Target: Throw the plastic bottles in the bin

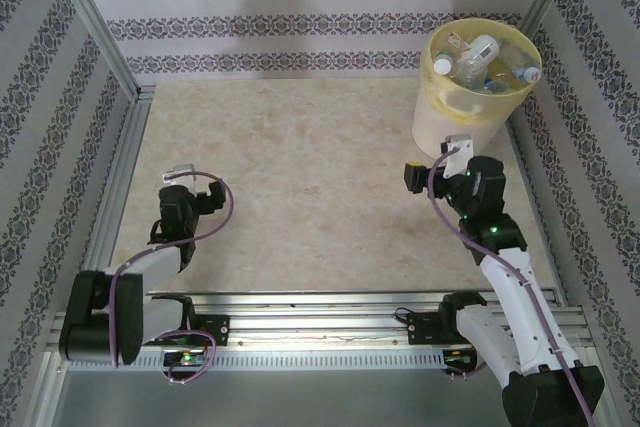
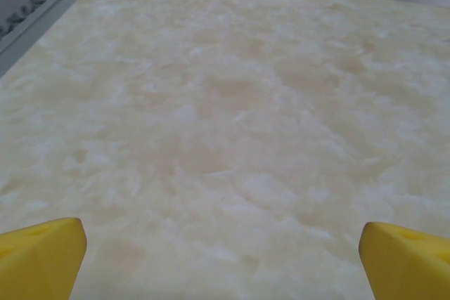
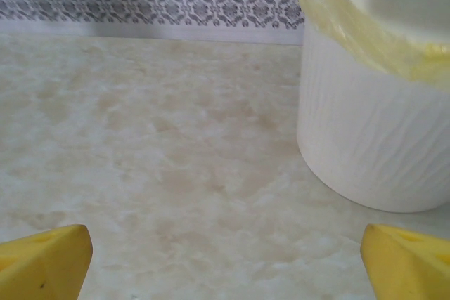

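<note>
Bottles (image 1: 483,59) lie piled inside bin (image 1: 440,122), clear plastic w/ white and blue caps showing above the rim. Bin stands at far right corner of surface (image 1: 300,167), near the patterned back wall (image 1: 300,17), w/ a yellow liner (image 3: 330,12) folded over its rim. Right claw (image 1: 455,144) sits just beside bin's near side; in wrist view (image 3: 225,265) bin's ribbed wall (image 3: 365,138) is ahead to the right, not touching. Claw is released, yellow fingertips (image 3: 42,258) far apart, nothing btwn them. Left claw (image 1: 180,175) is well apart from bin, on the left, over bare surface. Also released (image 2: 225,265), fingertips (image 2: 42,258) spread wide, grasping nothing.
</note>
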Robot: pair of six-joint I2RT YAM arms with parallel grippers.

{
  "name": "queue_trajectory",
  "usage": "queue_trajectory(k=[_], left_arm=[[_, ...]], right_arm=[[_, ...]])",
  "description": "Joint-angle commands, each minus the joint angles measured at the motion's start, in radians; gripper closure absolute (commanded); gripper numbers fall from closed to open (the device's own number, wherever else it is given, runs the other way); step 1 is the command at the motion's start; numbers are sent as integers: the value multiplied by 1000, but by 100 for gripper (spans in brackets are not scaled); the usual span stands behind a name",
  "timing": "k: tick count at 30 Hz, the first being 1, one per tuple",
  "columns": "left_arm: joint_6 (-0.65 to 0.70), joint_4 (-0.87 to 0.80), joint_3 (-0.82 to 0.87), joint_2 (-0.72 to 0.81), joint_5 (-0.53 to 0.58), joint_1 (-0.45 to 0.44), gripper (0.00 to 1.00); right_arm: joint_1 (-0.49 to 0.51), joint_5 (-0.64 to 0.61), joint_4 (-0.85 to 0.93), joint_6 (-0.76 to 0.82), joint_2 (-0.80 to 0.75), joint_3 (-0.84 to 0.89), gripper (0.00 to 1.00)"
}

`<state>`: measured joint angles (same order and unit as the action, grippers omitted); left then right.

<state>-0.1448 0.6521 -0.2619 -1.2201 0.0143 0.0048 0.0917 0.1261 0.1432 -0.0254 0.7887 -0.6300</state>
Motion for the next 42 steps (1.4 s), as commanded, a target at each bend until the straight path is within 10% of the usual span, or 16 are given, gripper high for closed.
queue_trajectory(k=[1, 10, 14, 42], left_arm=[[36, 238, 9, -89, -154, 17, 0], [88, 47, -137, -172, -304, 66, 0], [97, 294, -67, -246, -267, 98, 0], [103, 399, -74, -378, -241, 90, 0]], right_arm=[[-2, -113, -286, 69, -1, 93, 2], [-173, -43, -543, 17, 63, 276, 2], [-238, 44, -615, -29, 55, 350, 2], [-158, 20, -1083, -49, 404, 400, 2]])
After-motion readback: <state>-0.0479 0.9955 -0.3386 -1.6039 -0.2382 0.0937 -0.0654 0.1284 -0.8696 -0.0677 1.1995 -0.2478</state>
